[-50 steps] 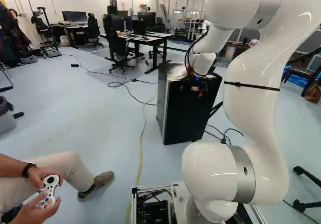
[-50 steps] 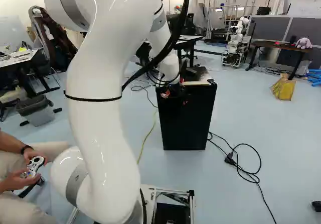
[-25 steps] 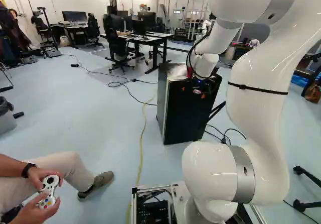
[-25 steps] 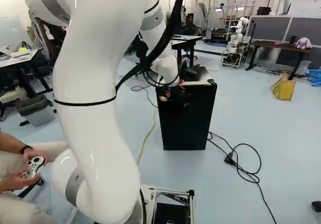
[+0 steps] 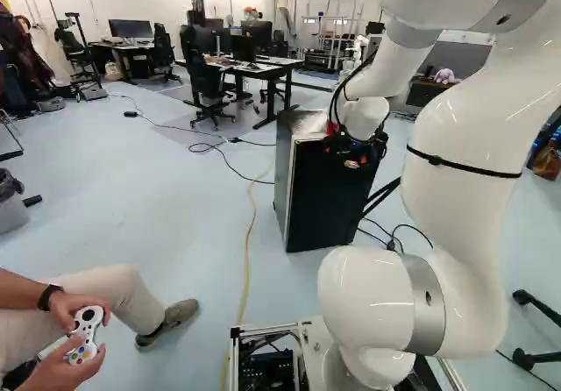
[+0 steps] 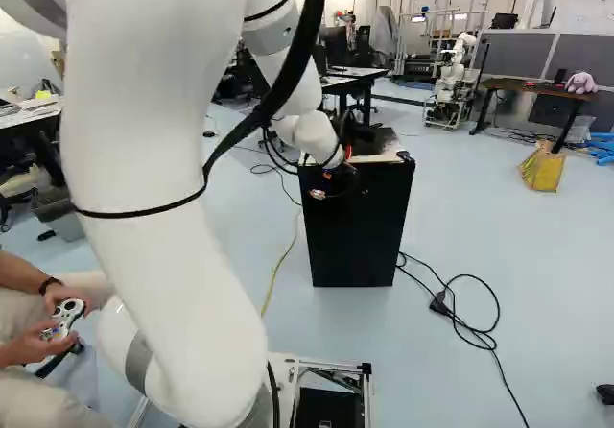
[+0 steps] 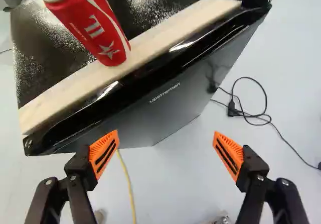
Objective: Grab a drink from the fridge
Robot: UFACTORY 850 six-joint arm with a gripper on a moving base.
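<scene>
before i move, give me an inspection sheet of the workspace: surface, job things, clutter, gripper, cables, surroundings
surface: fridge has a glossy black top with a pale strip along one edge
job's things: red can upright on the fridge's top, at the strip; fridge door shut
clutter: yellow bag on the floor, at the right of the right base view
gripper: gripper open, nothing between its fingers
cables: black cable looped on the floor by the fridge; yellow cable also on the floor
surroundings: another robot and a desk beyond the fridge
</scene>
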